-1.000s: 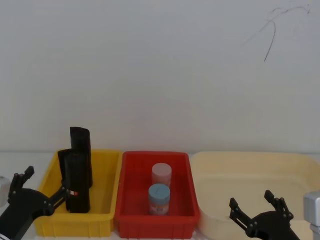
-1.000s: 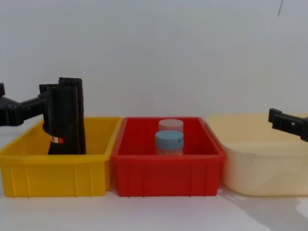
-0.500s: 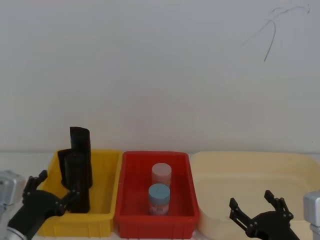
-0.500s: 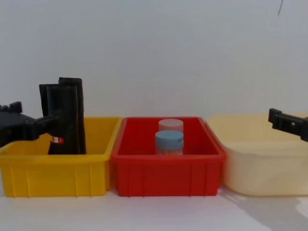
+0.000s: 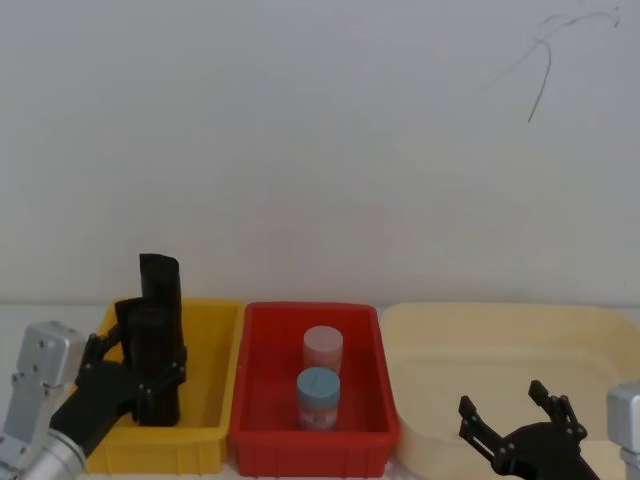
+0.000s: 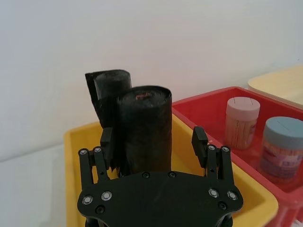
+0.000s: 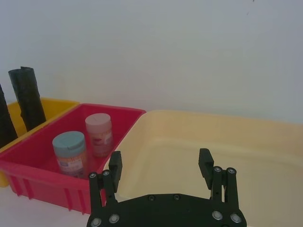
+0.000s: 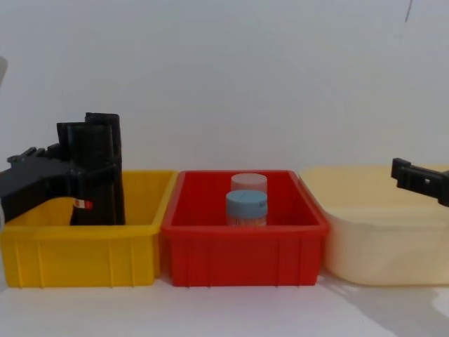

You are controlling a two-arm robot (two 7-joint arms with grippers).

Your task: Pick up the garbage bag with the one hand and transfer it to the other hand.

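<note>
Head view: black two-finger left gripper (image 5: 140, 367) on a silver-grey arm reaches into a yellow plastic bin (image 5: 170, 450) on the robot's left. Its fingers sit either side of the garbage bag (image 5: 150, 330), a smooth black cylindrical roll standing upright and rising above the rim. A second black roll (image 5: 160, 280) stands just behind it. At lower right, the black two-finger right gripper (image 5: 518, 420) hangs over a cream plastic tub (image 5: 500, 312), jaws spread wide and empty. Between the two sits a red plastic bin (image 5: 310, 438) holding a pink jar (image 5: 323, 348) and a blue-lidded jar (image 5: 318, 392). Left wrist view: the jaws stand wide around the garbage bag, one finger close against it and the other with a clear gap, so nothing is gripped yet. Right wrist view: open fingers above the cream tub, well apart from the bag. Chest view: the left gripper meets the roll about mid-height, above a small red-and-white mark. Likely risks: closing off-centre could shove the roll sideways and tip it against its neighbour. A finger could snag the second roll and drag both up. The smooth surface could slip during the lift. A grip at mid-height may also leave the right gripper little free length to take hold.
</note>
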